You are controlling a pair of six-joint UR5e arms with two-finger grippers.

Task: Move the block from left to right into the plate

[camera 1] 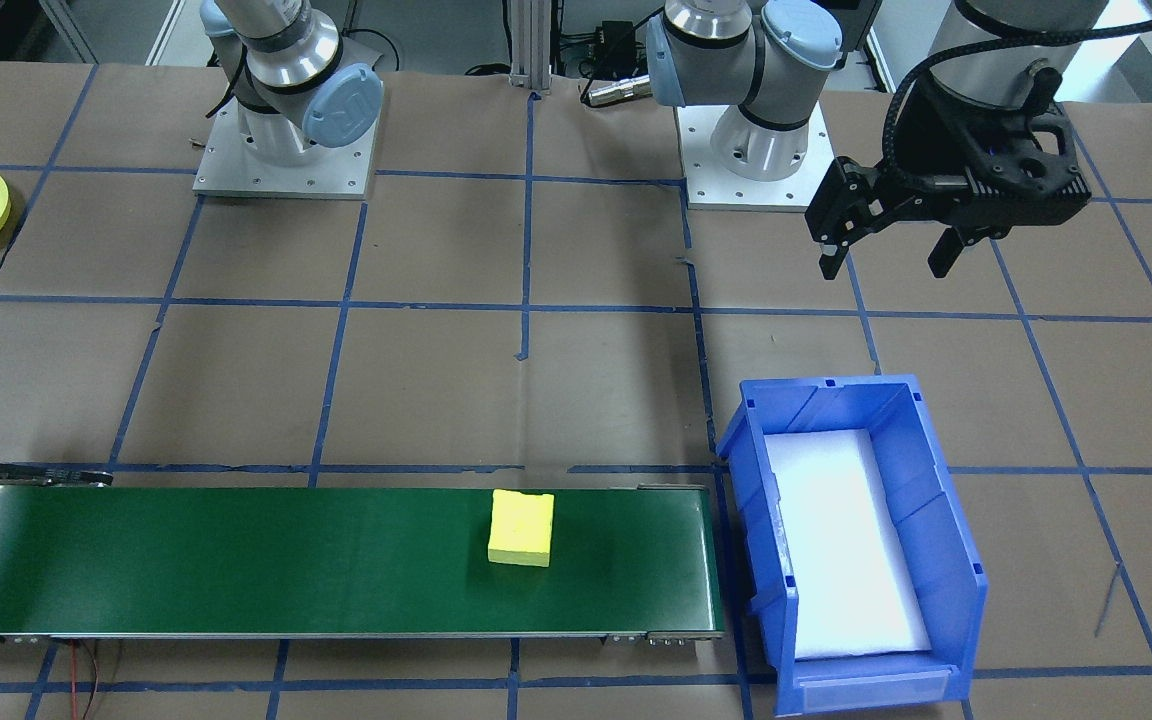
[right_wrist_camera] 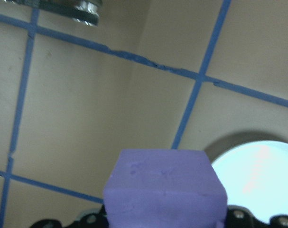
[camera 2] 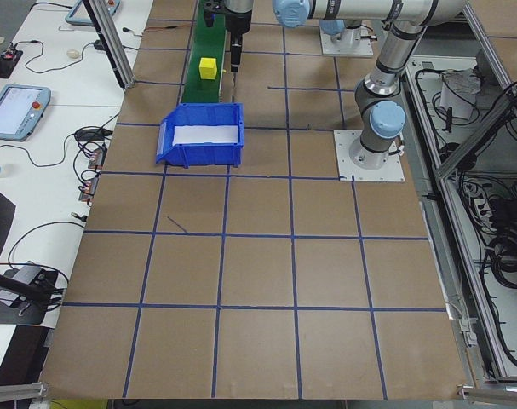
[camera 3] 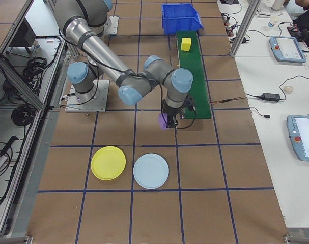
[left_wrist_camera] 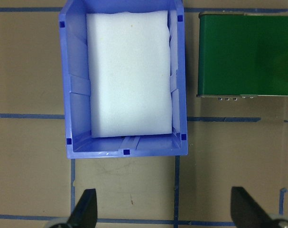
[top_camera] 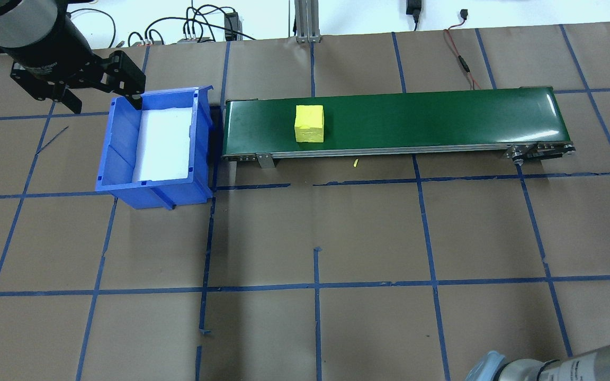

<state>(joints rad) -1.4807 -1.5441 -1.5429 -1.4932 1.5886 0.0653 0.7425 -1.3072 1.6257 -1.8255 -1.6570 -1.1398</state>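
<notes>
Note the small purple cube-shaped block pinched in the right hand, carried above the brown paper-covered counter beside the near end of the long green conveyor belt and not yet over any plate. Identify the target as the small round bright yellow plastic plate, lying just beside a round pale blue plate of similar size. Treat the wrong plate as the main hazard: the pale blue one lies closer to the carried block and already fills the lower right corner of the right wrist view, so guard against a release there by carrying on across to the yellow rim. Expect a second fault from an early or high release, namely a bounce or roll off the shallow rim onto the counter. Check the grip before travel; little of the fingers is visible around the block, so allow for a slip during a fast swing. Note the left hand spread wide and empty, hovering near the blue rectangular plastic bin, well apart from the transfer and unlikely to interfere. Watch also the yellow cube-shaped block resting on the belt; avoid brushing it or the belt frame.
</notes>
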